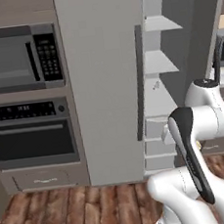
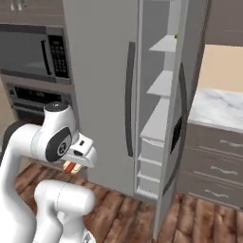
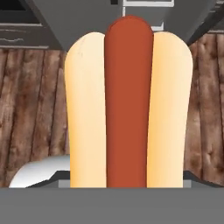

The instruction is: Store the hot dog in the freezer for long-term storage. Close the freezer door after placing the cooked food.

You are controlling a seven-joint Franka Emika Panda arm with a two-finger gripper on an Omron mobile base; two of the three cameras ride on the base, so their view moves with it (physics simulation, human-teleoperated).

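The hot dog [image 3: 129, 105], a tan bun with a red-brown sausage along its middle, stands close in front of the hand camera above the wood floor. From the right base it shows as a small red and tan piece [image 2: 70, 166] under the white hand. My gripper [image 2: 74, 163] is shut on it, low and left of the freezer [image 2: 99, 85]. The narrow freezer door [image 2: 190, 66] stands swung open to the right, baring white inner shelves [image 2: 161, 85]. The wider grey door [image 1: 103, 85] with its dark bar handle [image 1: 139, 81] is shut.
A microwave [image 1: 19, 58] and a black wall oven [image 1: 33, 135] sit left of the fridge. A marble counter [image 2: 218, 109] with grey drawers [image 2: 213, 166] lies right of the open door. Wood floor [image 1: 71, 212] runs in front.
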